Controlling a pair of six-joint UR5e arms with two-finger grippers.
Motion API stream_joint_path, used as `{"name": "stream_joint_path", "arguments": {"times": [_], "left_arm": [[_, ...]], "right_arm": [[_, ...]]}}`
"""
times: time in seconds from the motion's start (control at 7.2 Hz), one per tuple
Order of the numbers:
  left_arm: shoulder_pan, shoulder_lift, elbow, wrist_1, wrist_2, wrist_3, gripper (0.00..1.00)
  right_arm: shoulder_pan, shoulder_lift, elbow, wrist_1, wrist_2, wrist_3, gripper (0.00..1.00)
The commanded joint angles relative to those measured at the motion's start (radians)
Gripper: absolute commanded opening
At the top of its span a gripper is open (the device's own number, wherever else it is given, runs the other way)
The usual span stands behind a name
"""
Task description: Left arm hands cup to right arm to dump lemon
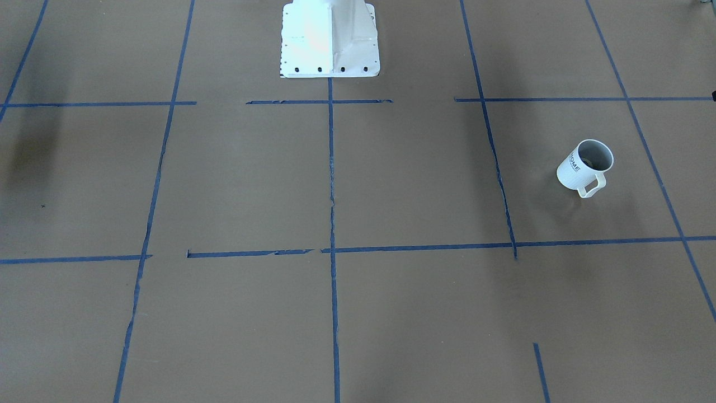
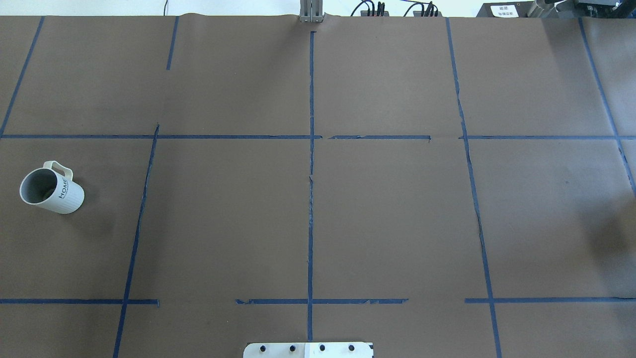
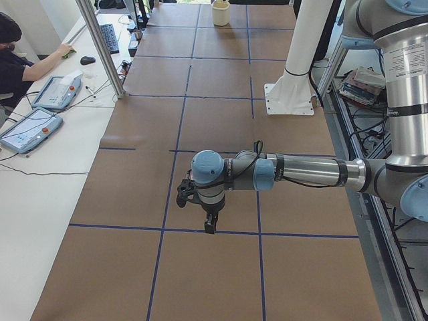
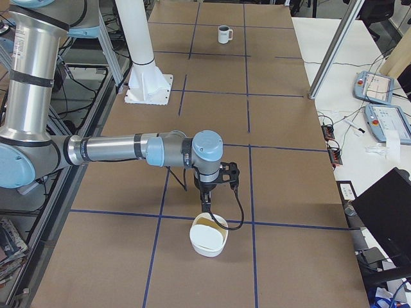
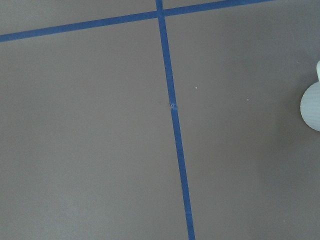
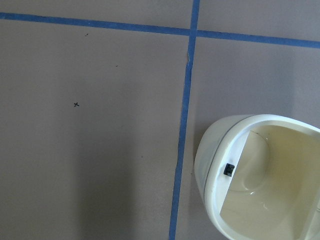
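Note:
The cup (image 1: 584, 167), a white ribbed mug with "HOME" lettering, stands upright and alone on the brown table on my left side (image 2: 52, 191), small at the far end in the exterior right view (image 4: 224, 34). Its grey inside shows no lemon; the lemon is out of view. A white rounded edge (image 5: 312, 107) shows at the right of the left wrist view. My left gripper (image 3: 208, 224) hangs pointing down above the table. The right gripper (image 4: 207, 208) points down just over a cream bowl's rim. Whether either is open or shut I cannot tell.
A cream bowl (image 4: 209, 236) sits under the right wrist (image 6: 260, 175). The white robot pedestal (image 1: 330, 39) stands at the table's middle edge. A person (image 3: 13, 60) sits at a side desk with teach pendants (image 3: 30, 127). Blue tape lines grid the table.

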Motion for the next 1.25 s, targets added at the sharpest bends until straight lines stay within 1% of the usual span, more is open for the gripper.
{"name": "stream_joint_path", "arguments": {"times": [0.0, 0.42, 0.69, 0.83, 1.11], "left_arm": [[0.002, 0.002, 0.011, -0.002, 0.006, 0.002, 1.00], [0.009, -0.006, 0.005, -0.002, 0.011, -0.003, 1.00], [0.009, -0.140, 0.018, -0.003, 0.002, -0.008, 1.00], [0.009, -0.171, 0.025, -0.002, -0.003, -0.008, 1.00], [0.009, -0.160, 0.021, -0.003, -0.003, -0.002, 1.00]], "right_arm": [[0.000, 0.000, 0.000, 0.000, 0.000, 0.000, 1.00], [0.000, 0.000, 0.002, 0.002, 0.000, 0.000, 1.00], [0.000, 0.000, 0.002, 0.002, 0.000, 0.000, 1.00], [0.000, 0.000, 0.003, 0.002, 0.002, 0.002, 1.00], [0.000, 0.000, 0.003, 0.002, 0.002, 0.002, 1.00]]}}
